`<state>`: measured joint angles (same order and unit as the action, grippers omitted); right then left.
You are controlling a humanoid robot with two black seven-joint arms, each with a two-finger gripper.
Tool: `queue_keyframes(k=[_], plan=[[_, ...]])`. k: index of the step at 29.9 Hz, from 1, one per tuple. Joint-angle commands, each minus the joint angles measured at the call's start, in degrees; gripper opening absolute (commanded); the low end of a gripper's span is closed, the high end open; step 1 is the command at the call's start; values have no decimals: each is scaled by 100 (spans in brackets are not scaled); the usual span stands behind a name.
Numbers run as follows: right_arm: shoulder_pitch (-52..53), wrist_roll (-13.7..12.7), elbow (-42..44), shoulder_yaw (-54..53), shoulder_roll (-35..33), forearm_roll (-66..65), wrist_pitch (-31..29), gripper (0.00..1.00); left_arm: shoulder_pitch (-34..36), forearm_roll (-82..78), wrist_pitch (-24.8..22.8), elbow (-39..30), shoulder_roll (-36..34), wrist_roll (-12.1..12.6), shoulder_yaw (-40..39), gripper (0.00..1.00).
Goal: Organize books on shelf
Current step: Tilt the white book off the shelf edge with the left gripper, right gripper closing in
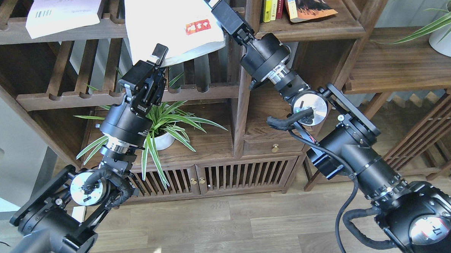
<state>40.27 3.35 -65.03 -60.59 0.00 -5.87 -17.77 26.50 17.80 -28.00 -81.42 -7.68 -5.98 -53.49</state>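
Observation:
The large white book (168, 30) with a small red label hangs tilted in front of the slatted rack (94, 96). My right gripper (213, 0) is shut on its right edge, near the top of the view. My left gripper (158, 58) is right at the book's lower edge, one finger overlapping it; its grip is unclear. A pale lilac-white book (64, 13) lies on the upper-left rack. The dark book with an orange-red cover (307, 3) leans on the solid walnut shelf (312, 30) at the upper right.
Yellow and red books (273, 2) stand upright on that shelf beside the dark one. A potted spider plant (164, 129) sits on the low cabinet (212, 172) under my left gripper. Another plant in a white pot (448, 39) stands on a side table (398, 65) at right.

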Motion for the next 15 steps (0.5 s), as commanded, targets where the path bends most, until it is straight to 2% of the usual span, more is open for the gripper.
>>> queue_keyframes(k=[1, 15], plan=[[-2, 7, -18, 91, 0, 7, -7, 46, 4, 4, 0, 12, -5, 0, -100, 0], [-64, 16, -185, 390, 0, 7, -7, 41, 101, 4, 0, 100, 3, -8, -179, 0]])
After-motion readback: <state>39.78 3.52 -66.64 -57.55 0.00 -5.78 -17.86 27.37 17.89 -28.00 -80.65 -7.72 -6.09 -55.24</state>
